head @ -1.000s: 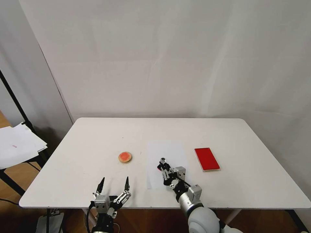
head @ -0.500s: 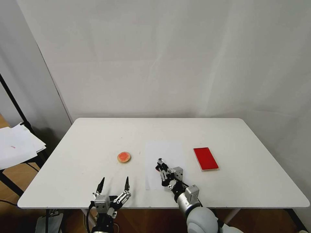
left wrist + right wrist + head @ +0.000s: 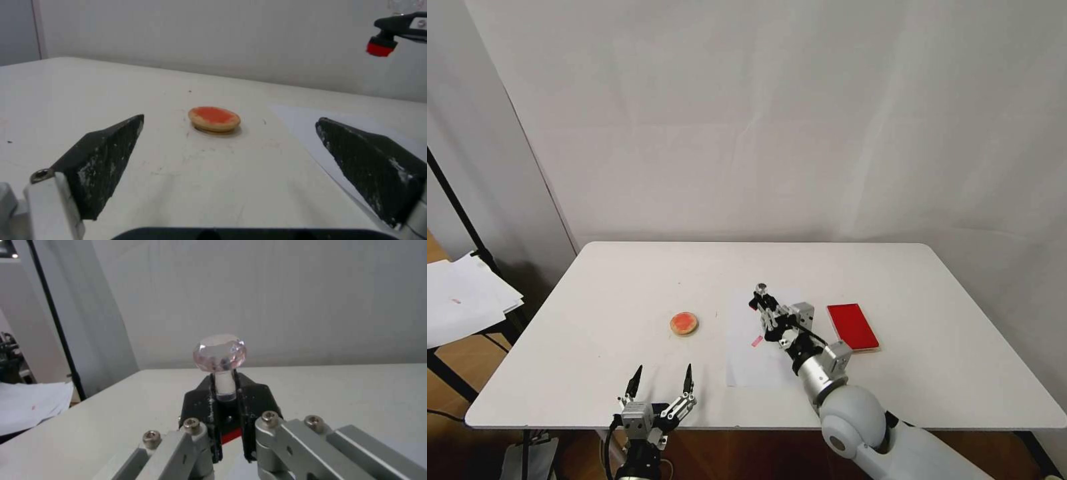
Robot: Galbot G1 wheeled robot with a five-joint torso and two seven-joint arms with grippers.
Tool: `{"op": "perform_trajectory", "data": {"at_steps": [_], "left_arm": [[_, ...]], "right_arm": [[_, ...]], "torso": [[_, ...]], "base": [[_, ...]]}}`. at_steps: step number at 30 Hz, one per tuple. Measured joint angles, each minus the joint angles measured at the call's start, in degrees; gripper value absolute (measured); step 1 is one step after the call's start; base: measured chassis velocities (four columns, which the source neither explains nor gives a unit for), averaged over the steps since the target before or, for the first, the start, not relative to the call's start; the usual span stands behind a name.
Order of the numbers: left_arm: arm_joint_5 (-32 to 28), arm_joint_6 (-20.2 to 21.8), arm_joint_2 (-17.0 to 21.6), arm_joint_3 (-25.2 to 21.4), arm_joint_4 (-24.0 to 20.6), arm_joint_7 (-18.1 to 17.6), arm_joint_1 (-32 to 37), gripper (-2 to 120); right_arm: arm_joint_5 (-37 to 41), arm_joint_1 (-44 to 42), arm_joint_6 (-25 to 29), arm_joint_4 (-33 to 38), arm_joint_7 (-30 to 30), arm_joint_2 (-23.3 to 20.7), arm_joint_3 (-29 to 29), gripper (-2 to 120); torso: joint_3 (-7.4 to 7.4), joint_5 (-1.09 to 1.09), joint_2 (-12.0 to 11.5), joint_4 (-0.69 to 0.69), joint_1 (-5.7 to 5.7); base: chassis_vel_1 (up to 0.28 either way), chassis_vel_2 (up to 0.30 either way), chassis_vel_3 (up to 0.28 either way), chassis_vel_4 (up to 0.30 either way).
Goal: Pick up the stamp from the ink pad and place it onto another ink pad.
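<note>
White walls close off the room behind a white table (image 3: 627, 293) that fills the lower half of the head view; just right of the frame's middle the stamp (image 3: 761, 291) is off the surface, its clear faceted knob up and its red inked face down, clamped at the stem by the right gripper (image 3: 762, 303); the wrist view shows both black fingers pressed against the stem below the knob (image 3: 219, 352). Beneath it lies a sheet of white paper (image 3: 747, 367) bearing a small red mark (image 3: 757, 341); to the right of the gripper, apart from it, sits the red rectangular ink pad (image 3: 854, 326); left of centre the round ink pad (image 3: 684, 324) rests alone on the table. At lower left the left gripper (image 3: 660, 381) is parked near the table's edge, fingers spread wide and holding nothing. Judged from this, the carry is in hand; the next move calls for travel leftward across the frame and a level descent onto the small disc, which leaves little margin.
</note>
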Motion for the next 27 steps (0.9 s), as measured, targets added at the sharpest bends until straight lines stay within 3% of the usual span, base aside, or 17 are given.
{"op": "perform_trajectory", "data": {"at_steps": [3, 5, 11, 27], "left_arm": [[0.0, 0.0, -0.02, 0.01, 0.0, 0.0, 0.0, 102], [0.0, 0.0, -0.02, 0.0, 0.0, 0.0, 0.0, 102], [0.0, 0.0, 0.0, 0.0, 0.0, 0.0, 0.0, 102], [0.0, 0.0, 0.0, 0.0, 0.0, 0.0, 0.0, 102]], "right_arm": [[0.46, 2.42, -0.27, -1.36, 0.0, 1.1, -2.77, 7], [2.77, 8.51, -0.58, -5.2, 0.06, 4.95, -11.38, 7], [4.77, 13.44, 0.23, -10.01, -0.28, 9.56, -17.41, 7], [6.59, 16.14, 3.3, -20.86, -2.96, 15.77, -19.31, 7]], "torso": [[0.0, -0.01, 0.0, 0.01, 0.0], [0.0, -0.01, 0.0, 0.01, 0.0], [0.0, 0.0, 0.0, 0.0, -0.01], [-0.01, -0.01, 0.0, 0.0, -0.01]], "base": [[0.0, 0.0, 0.0, 0.0], [0.0, 0.0, 0.0, 0.0], [0.0, 0.0, 0.0, 0.0], [0.0, 0.0, 0.0, 0.0]]}}
